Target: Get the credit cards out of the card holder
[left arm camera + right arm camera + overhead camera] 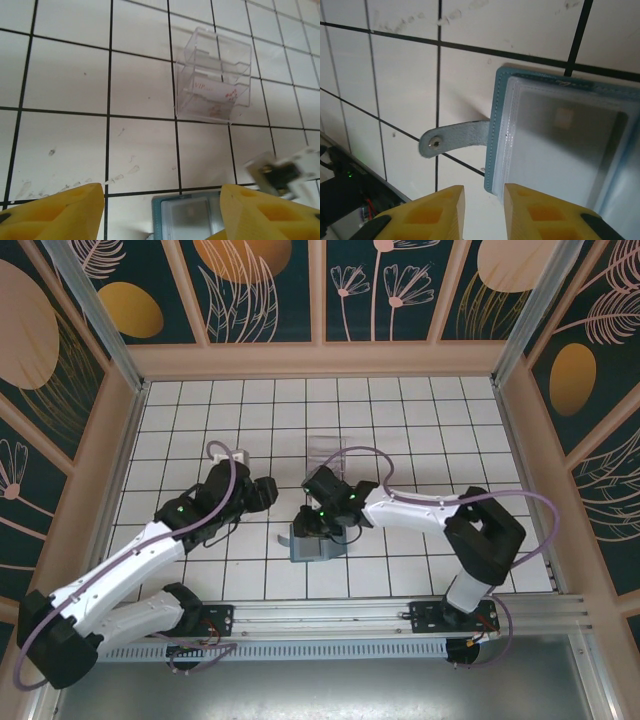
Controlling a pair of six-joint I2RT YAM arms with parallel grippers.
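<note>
step: approach card holder (560, 140) | right gripper (484, 202) narrowly parted, empty | left gripper (162, 200) wide apart, empty | next: pin holder, pinch a card edge

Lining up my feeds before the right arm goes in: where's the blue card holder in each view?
Top external: card holder just below centre.
Left wrist: card holder at the bottom edge, middle, cut off.
Right wrist: card holder across the right half, tab pointing left.
Shared landmark: black grid lines of the table.
</note>
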